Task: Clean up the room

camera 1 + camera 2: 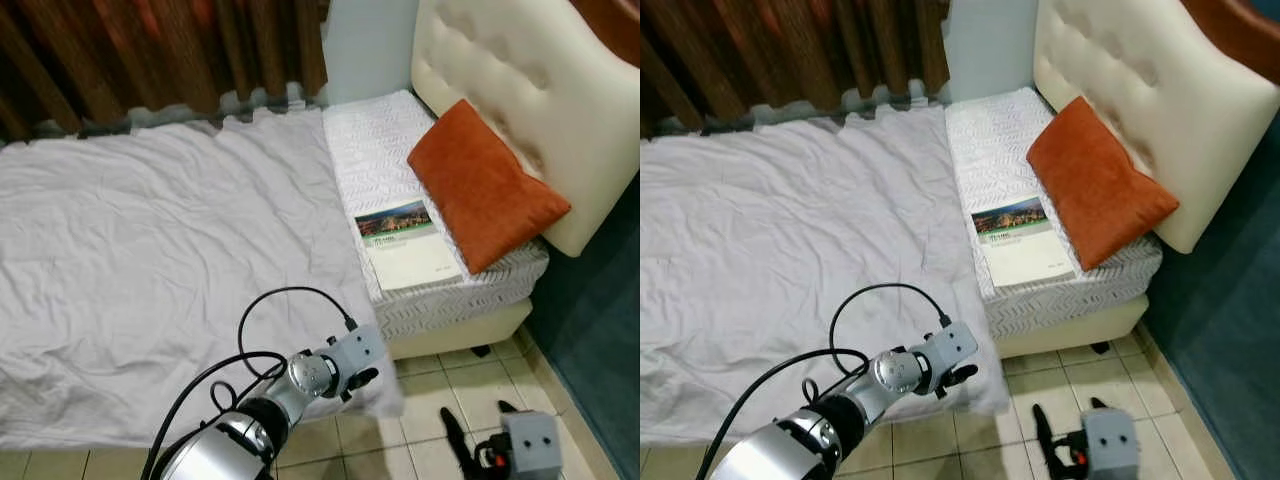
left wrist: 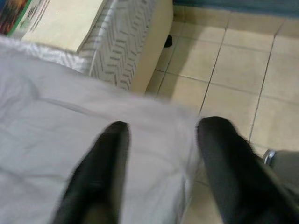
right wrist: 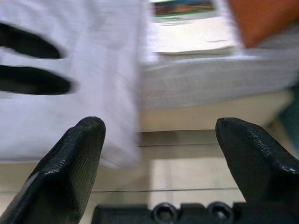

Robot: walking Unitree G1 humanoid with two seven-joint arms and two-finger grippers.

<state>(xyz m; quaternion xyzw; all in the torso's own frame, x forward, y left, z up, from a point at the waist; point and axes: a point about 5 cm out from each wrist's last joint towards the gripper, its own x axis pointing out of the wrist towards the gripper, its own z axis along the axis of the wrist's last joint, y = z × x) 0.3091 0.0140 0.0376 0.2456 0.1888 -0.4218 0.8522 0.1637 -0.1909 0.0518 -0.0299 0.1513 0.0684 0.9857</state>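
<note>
Left eye view: a white sheet (image 1: 150, 260) covers most of the frame, its lower right corner hanging off the bed edge toward the tiled floor (image 1: 450, 400). The bare mattress (image 1: 375, 150) shows at upper centre, with an orange pillow (image 1: 483, 185) leaning on the cream headboard (image 1: 510, 80) at upper right and a book (image 1: 405, 243) lying flat just left of the pillow. The left gripper (image 1: 362, 381) sits at lower centre, right at the hanging corner, probably placed there to seize it and pull the sheet up over the mattress. The right gripper (image 1: 475, 440) waits low at lower right above the tiles, well apart from the sheet.

Right eye view: same layout, shifted left; curtains (image 1: 780, 50) run along the top.

Left wrist view: the two black fingers (image 2: 100, 172) stand spread, with the sheet's edge lying between and beneath them, nothing clamped yet. The book peeks in at upper left.

Right wrist view: the fingers (image 3: 70, 163) are wide apart and empty; the sheet corner hangs at left, the book and pillow at the top.
</note>
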